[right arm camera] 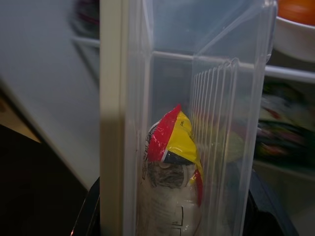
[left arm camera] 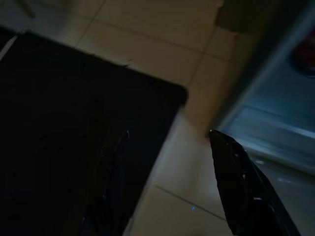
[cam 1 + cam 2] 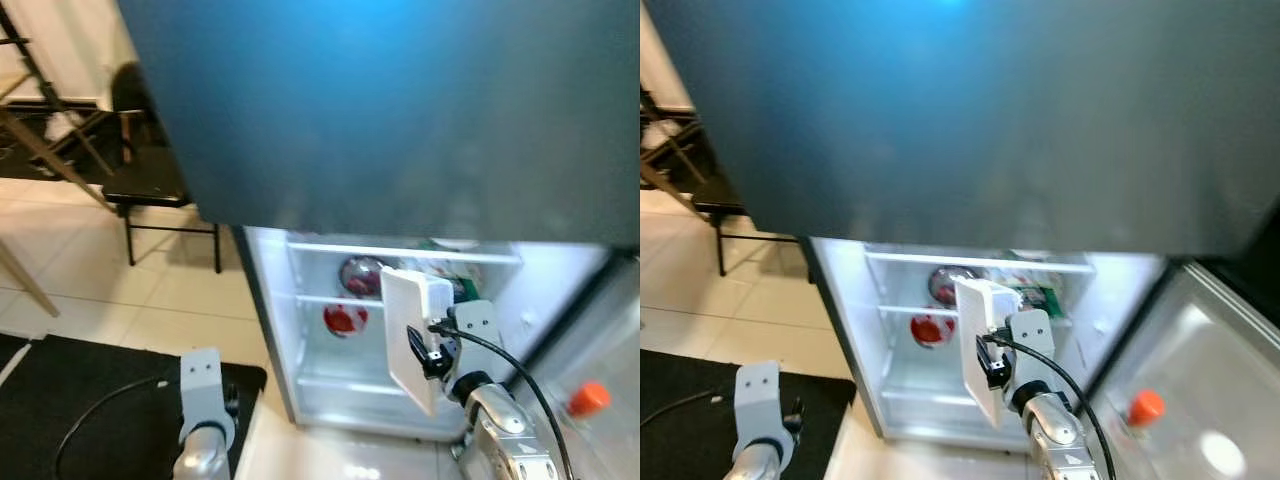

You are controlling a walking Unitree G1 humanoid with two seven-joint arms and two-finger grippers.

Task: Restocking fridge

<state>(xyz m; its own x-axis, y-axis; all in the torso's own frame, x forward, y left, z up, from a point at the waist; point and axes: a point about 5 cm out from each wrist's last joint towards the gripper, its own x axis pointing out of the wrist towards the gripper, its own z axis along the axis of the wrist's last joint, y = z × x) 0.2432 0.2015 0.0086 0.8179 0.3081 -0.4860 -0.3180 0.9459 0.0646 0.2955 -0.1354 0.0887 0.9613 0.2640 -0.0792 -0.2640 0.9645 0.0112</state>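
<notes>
The right gripper [image 3: 432,352] is seen raised in front of the open fridge [image 3: 275,300], its black fingers pressed onto the lower end of a clear plastic container [image 3: 412,335], which is held upright and tilted, just outside the lit compartment. In the right wrist view the container [image 1: 197,123] is seen close up: thin transparent walls, ribbed on one side, a pale lid or rim along one edge, and inside it a packet with a red and yellow top [image 1: 172,172] resting low near the gripped end. The container is judged light and stiff but slick; thin plastic like this can flex or crack if squeezed hard, and smooth walls can slip between the pads, so a hold across the broad faces near the base, as now, is judged best. The loose packet may slide if the box is tipped further, shifting the weight. Beyond the box, fridge shelves [image 3: 400,250] are seen, with a round dark red item [image 3: 360,275] on the upper one and a red item [image 3: 343,319] below; a white bowl and green packaging are blurred behind. An orange-capped item [image 3: 589,398] sits in the open door [image 3: 580,350] on the right. The left gripper [image 2: 172,182] hangs low and idle, fingers spread apart, over a black mat [image 3: 100,410] and tiled floor [image 3: 150,290]. A chair [image 3: 150,190] stands well apart, left.
</notes>
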